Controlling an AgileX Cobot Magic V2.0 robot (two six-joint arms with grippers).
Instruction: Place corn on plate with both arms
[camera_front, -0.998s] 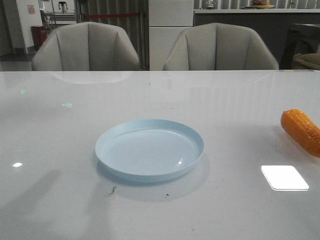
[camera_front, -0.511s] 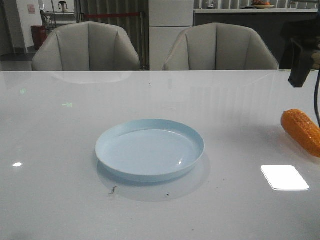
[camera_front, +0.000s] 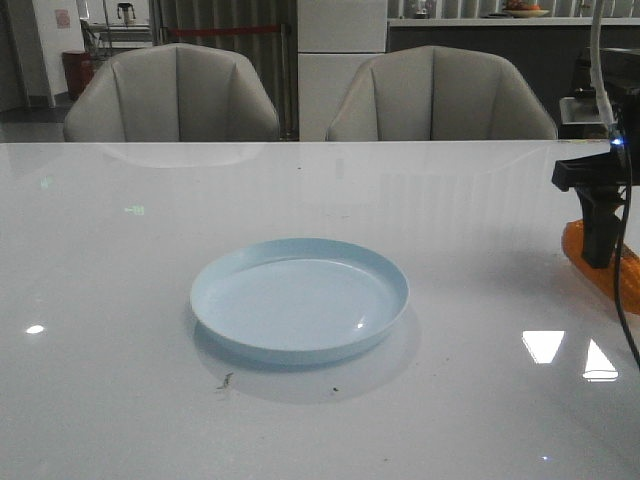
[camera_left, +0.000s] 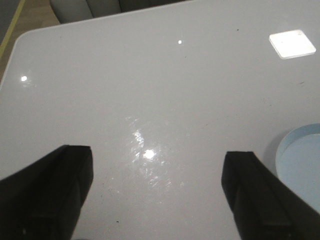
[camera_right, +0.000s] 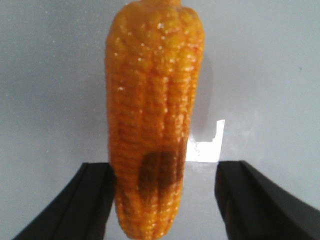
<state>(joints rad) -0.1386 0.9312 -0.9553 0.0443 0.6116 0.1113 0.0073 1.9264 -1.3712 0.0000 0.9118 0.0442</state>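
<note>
Two grippers, both spread wide, neither holding anything. Right gripper (camera_right: 162, 200): jaws parted to either side of the corn (camera_right: 154, 115). Wrist view shows one finger nearly touching the cob's flank, the other well clear of it, so the straddle is off-centre. Cob lies lengthwise between the jaws, narrow end toward the camera, a dark patch on that end.

Front view: right arm (camera_front: 598, 205) hangs over the corn at the picture's far right edge, part of the cob hidden behind it, small blue light lit on the housing. Corn rests on the white table (camera_front: 130, 300), well apart from the plate (camera_front: 299, 299), which sits at table centre with nothing in it.

Left gripper (camera_left: 155, 195): jaws apart over bare tabletop, plate rim just at the edge of its wrist view. Not seen in the front view.

Judgement: grasp not yet made. Risks from here:
- Uneven closing. The near finger meets the cob first and may roll or push it sideways before the other arrives.
- Glossy, tapered surface. A squeeze near the narrow end could squirt the cob out.
- Corn sits close to the table edge, so a nudge outward might drop it off.
</note>
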